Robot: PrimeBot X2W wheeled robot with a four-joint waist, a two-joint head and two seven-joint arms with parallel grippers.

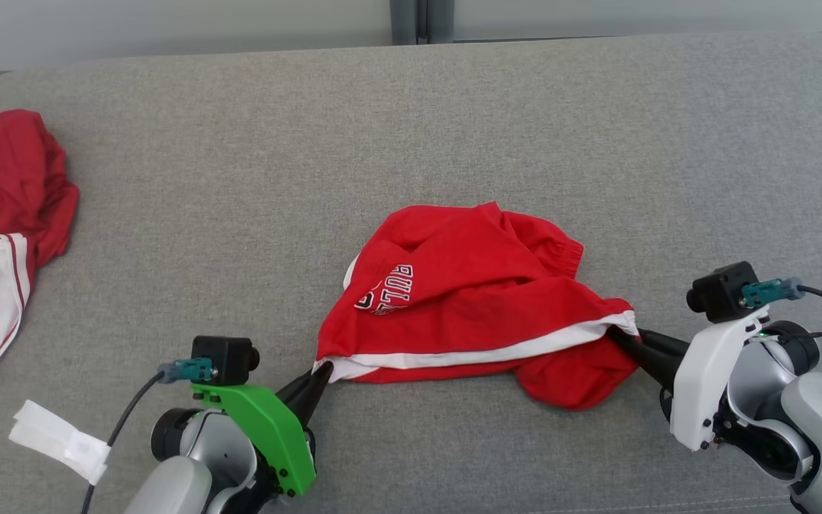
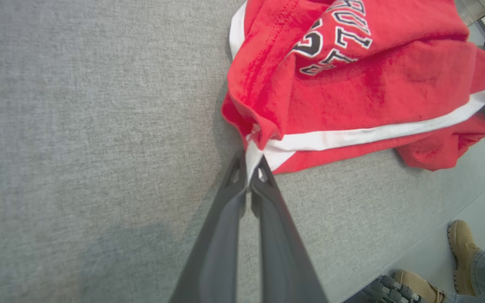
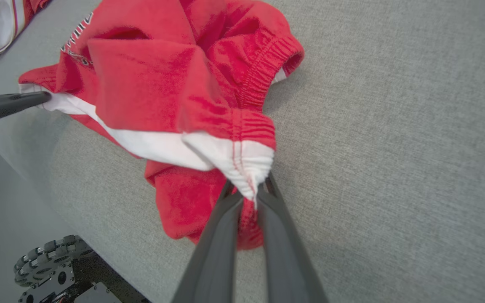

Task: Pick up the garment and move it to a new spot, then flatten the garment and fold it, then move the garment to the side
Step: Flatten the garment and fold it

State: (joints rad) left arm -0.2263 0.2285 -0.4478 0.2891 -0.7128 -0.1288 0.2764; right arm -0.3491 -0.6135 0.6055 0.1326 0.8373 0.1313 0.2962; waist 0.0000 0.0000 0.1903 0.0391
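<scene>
**Left tool [image 2: 253,162] and right tool [image 3: 253,189] hold the garment [image 1: 468,300] by thin edges**

Each tool is closed down tight with cloth between its tips. The left one nips only a small white corner at one end of the broad white band. The right one has a bunched white tuck at the other end, just beside the gathered elastic edge. Neither bite looks deep, so a quick lift or a hard pull apart could likely draw the trim out of either pinch, the left one first.

Between the tools, the red garment with its black, white-outlined lettering lies crumpled on the grey surface, near the front edge. A loose red lobe [image 1: 568,375] sags below the band next to the right tool. It is probably a layer that isn't held, so the piece may rise twisted and not open out flat.

The surface's near edge [image 2: 415,235] is close. A low drag could spill that lobe over it, towards the robot's wheeled base [image 3: 49,256] and a person's boots [image 2: 461,244].

Far to the left lies a second red and white garment [image 1: 4,214]. A new spot chosen too close to it would risk tangling the two.
</scene>
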